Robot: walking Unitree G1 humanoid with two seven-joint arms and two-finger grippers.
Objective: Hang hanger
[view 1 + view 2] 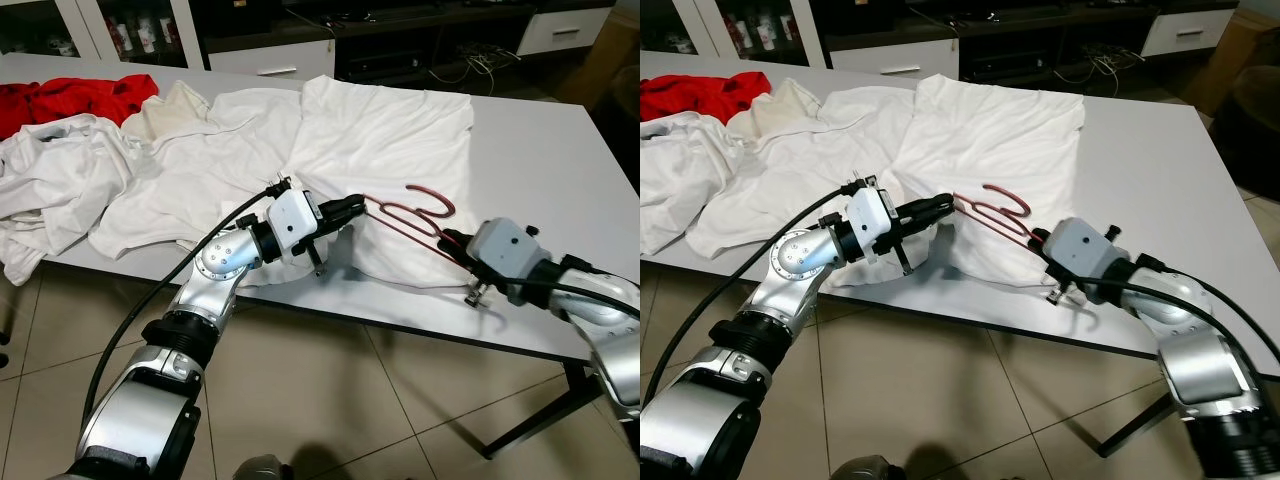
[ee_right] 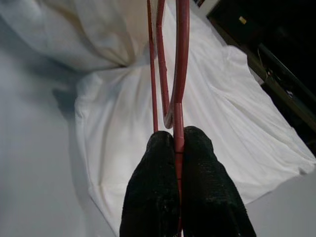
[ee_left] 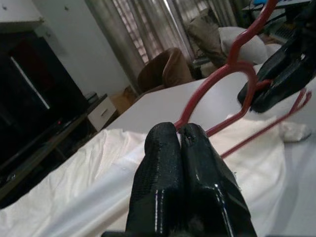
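A red wire hanger [image 1: 415, 212] is suspended just above the near edge of the grey worktop [image 1: 560, 190], held by the right gripper. The left gripper [image 1: 362, 207] reaches in from the left with its two black fingers [image 3: 180, 163] pressed together on the lifted edge of a white T-shirt. The right gripper [image 1: 447, 241] approaches from the right; in the right wrist view its fingers [image 2: 185, 173] are closed on the red wire, which runs straight between them. The hook of the hanger curls up and away toward the far side, above the middle of the frame.

Directly beneath the hanger lies the white T-shirt [image 1: 390, 150], spread on the worktop, its near end stopping short of the near edge. To the left of it lies a pile of further white garments [image 1: 120, 190], crumpled and overlapping. A red garment [image 1: 75, 98] rests at the far left corner of the worktop, partly under the white pile.

Beyond the worktop stands a dark cabinet with white drawers [image 1: 270, 60]. The floor [image 1: 350, 400] below the worktop is beige tile. Both silver arms extend forward from the near side, the left arm trailing a black cable [image 1: 140, 330].
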